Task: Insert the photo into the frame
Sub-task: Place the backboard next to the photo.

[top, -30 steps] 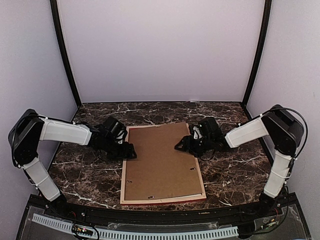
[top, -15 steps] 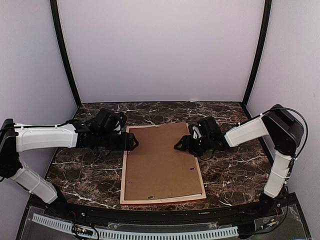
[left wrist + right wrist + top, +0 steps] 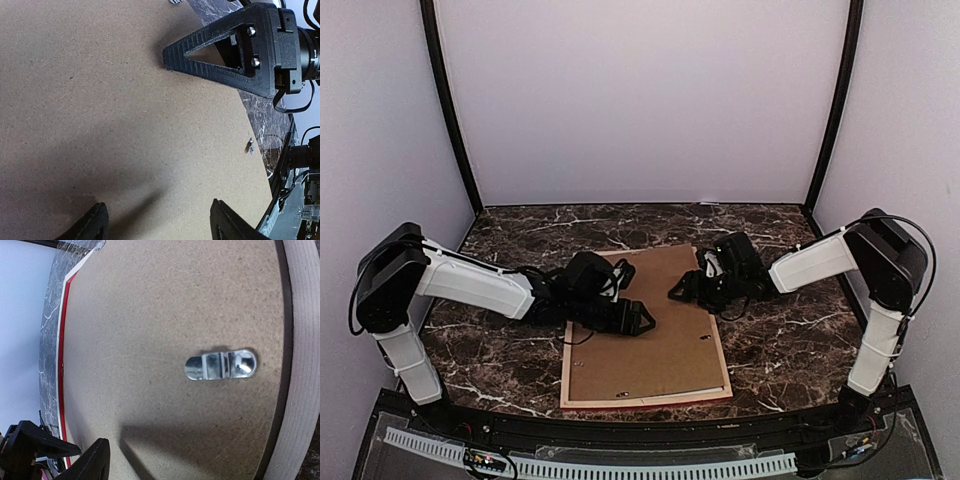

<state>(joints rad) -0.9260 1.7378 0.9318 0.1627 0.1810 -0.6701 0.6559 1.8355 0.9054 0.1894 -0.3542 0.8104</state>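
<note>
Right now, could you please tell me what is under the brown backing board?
Only the pale rim of the frame shows around the brown backing board, on the marble table. Whatever lies beneath the board, the photo included, is covered.

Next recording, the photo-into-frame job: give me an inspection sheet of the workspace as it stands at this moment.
Surface: dark marbled table.
Job's things: frame lies face down, pale wood back up, with a red edge showing. The brown backing board sits askew on it, its far edge over the rim, and a metal tab lies on the board. The photo is not visible.
Clutter: nothing seen.
Grippers: left gripper open over the board's middle; right gripper open at the board's far right part. Neither holds anything.
Cables: black cable loops beside the right arm's shoulder; no snag seen.
Surroundings: pale walls, black posts.
</note>
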